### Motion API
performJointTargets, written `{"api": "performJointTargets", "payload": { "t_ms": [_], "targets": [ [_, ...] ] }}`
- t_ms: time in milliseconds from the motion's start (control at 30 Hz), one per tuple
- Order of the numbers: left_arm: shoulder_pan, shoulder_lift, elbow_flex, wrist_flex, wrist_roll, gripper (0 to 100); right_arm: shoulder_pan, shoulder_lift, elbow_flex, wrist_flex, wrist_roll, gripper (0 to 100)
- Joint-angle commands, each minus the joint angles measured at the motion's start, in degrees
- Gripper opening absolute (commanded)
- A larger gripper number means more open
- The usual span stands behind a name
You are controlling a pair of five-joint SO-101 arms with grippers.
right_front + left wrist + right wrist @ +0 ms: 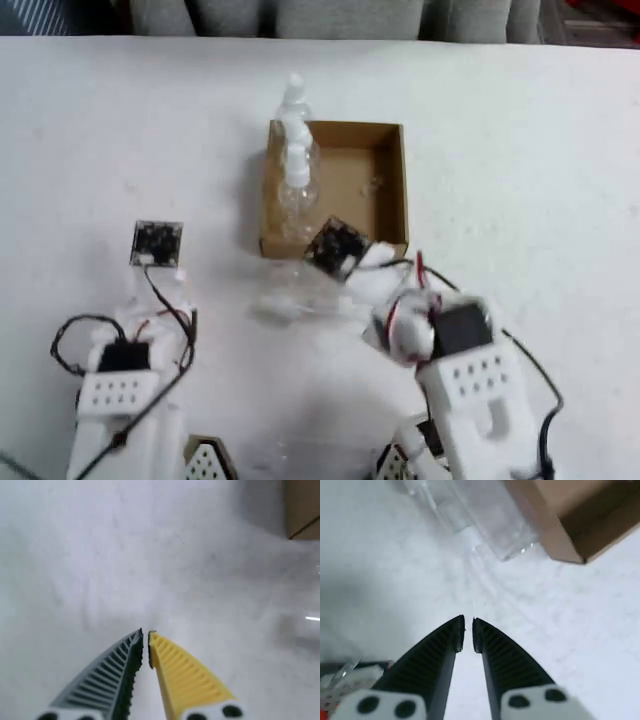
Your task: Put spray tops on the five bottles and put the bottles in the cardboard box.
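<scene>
- My right pincer point(468, 630) is clenched on nothing, its tips almost meeting, low over the table in front of the cardboard box point(560, 525).
- The clear bottle point(490, 520) lies on its side just outside the box's near wall. It is ahead of my tips, with its long axis roughly along that wall.
- My left pincer point(145, 642) is also clenched and empty, farther from the box, so I judge the right arm better placed.
</scene>
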Motion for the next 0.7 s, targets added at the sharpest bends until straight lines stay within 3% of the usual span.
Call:
{"api": "performJointTargets", "payload": {
  "t_ms": [0, 133, 267, 433, 567, 667],
  "targets": [
    [-0.66, 13.76, -9.32, -1.93, 0.35, 3, 9.98, 8.48, -8.18, 2.86, -0.18, 1.7],
    [-0.31, 25.63, -16.70, 0.00, -2.20, 3, 23.52, 15.96, -6.68, -5.23, -2.55, 1.7],
    [3.82, 29.05, -23.74, 5.98, -10.81, 3, 33.10, 24.31, -1.85, -18.42, -15.12, 1.8],
    [10.42, 26.86, -31.65, 17.49, -24.70, 3, 35.56, 34.86, 1.93, -31.52, -26.46, 1.8],
    [15.08, 23.52, -35.69, 28.13, -31.47, 3, 37.23, 39.69, 0.44, -35.38, -27.25, 1.8],
    [22.29, 21.58, -37.89, 38.24, -40.35, 3, 37.41, 41.98, 0.00, -37.05, -27.16, 1.8]
  ]
}}
